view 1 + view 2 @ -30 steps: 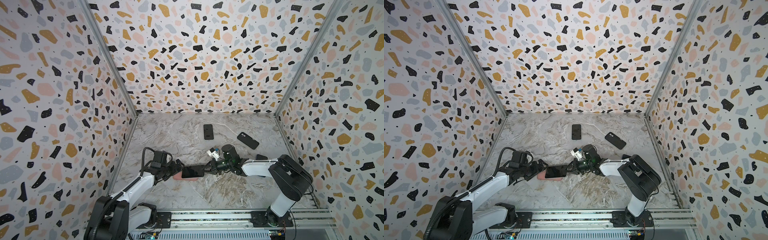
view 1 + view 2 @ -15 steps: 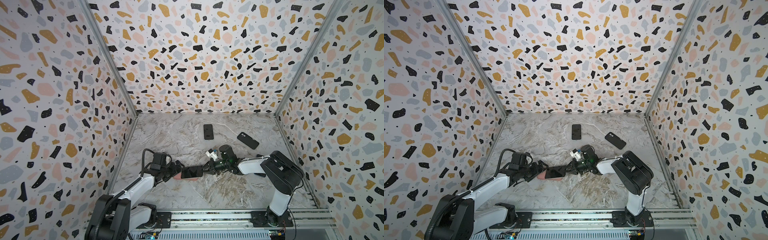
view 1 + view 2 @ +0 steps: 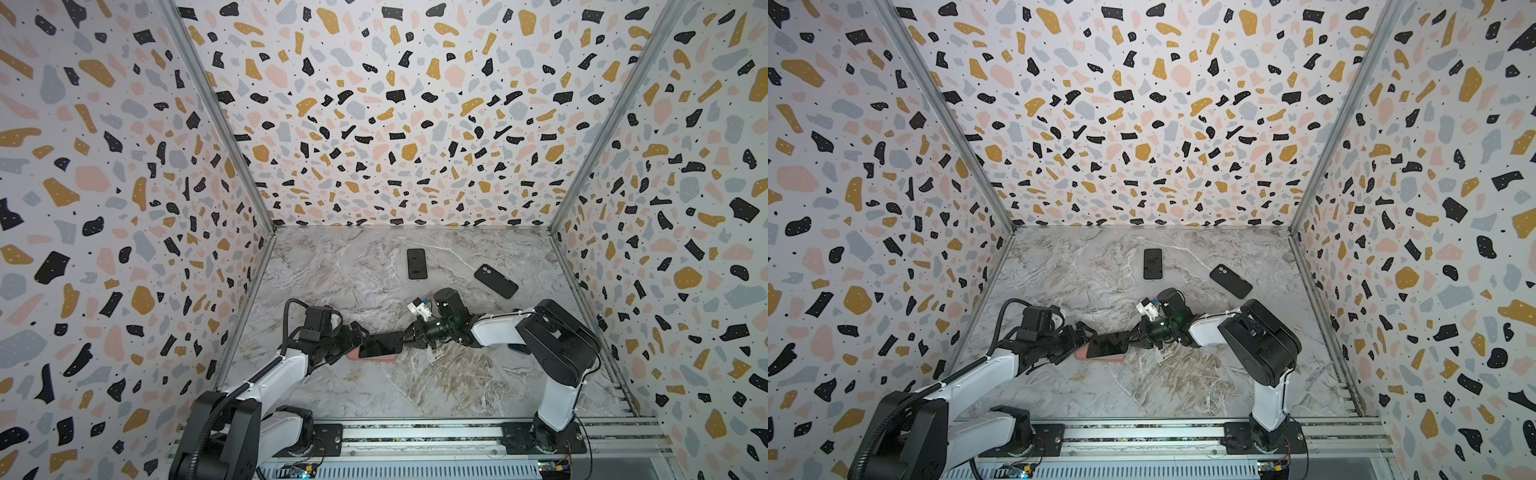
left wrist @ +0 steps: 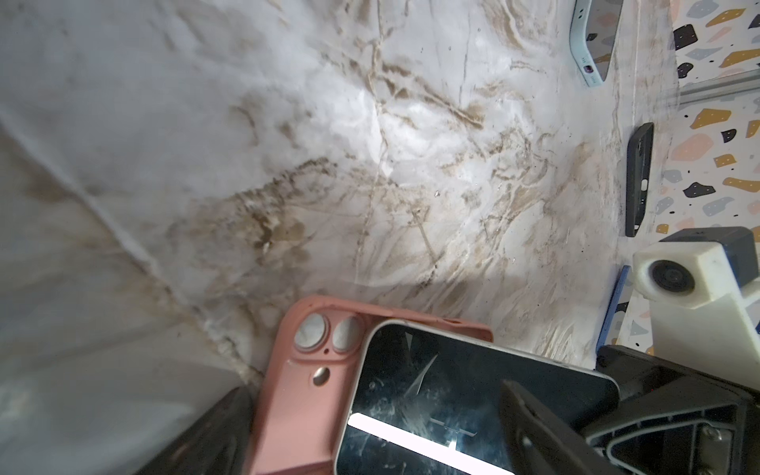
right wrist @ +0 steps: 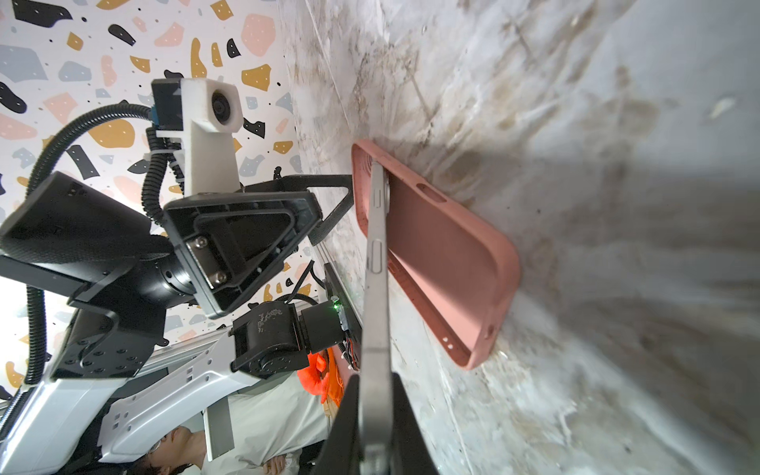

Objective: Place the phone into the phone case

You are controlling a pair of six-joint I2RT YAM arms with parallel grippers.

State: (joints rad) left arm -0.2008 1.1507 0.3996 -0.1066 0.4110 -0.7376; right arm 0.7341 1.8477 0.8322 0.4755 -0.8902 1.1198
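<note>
As right pincer (image 3: 406, 336) grips, phone (image 4: 432, 395) tilted into pink case (image 4: 296, 395)

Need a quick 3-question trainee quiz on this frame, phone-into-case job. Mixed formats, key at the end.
1. True or false: the phone sits fully flat inside the pink phone case.
2. Fill in: the left gripper has its jaws ____ at the case's camera-cutout end.
3. What holds the phone? A) the left arm's jaws B) the right arm's jaws C) nothing, it lies free
Key: 1 false: one end is tucked in, the held end is raised. 2 open. 3 B: the right gripper is shut on it.
</note>
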